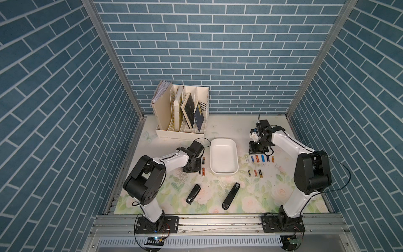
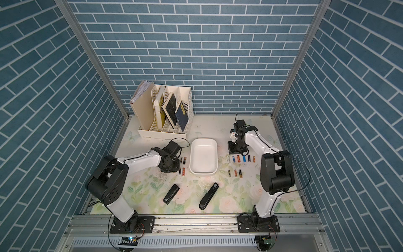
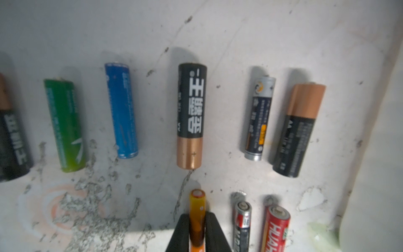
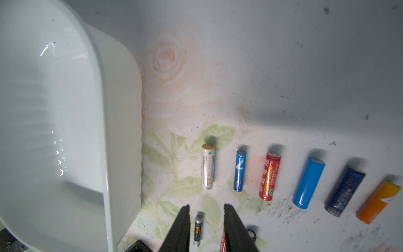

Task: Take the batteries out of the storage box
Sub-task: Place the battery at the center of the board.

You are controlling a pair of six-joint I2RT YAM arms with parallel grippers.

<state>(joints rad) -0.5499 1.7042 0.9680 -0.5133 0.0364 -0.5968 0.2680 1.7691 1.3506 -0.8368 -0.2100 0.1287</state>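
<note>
The storage box [image 1: 223, 157] is a shallow white tray in mid-table with nothing showing inside it in both top views; its wall [image 4: 117, 109] also fills one side of the right wrist view. Batteries lie on the mat on both sides of it, some to its left [image 1: 203, 165] and two rows to its right [image 1: 259, 158]. My left gripper [image 3: 197, 215] is low beside the left group and shut on a slim orange battery [image 3: 197, 201]. My right gripper [image 4: 206, 207] hangs open above the right rows; a small black battery with silver ends [image 4: 198, 230] lies on the mat below its gap.
A cream file organizer [image 1: 182, 111] with books stands at the back left. Two black staplers [image 1: 193, 194] [image 1: 231, 196] lie near the front. Green [image 3: 65, 126], blue [image 3: 121, 110] and black-gold [image 3: 190, 115] cells lie just beyond the left fingers.
</note>
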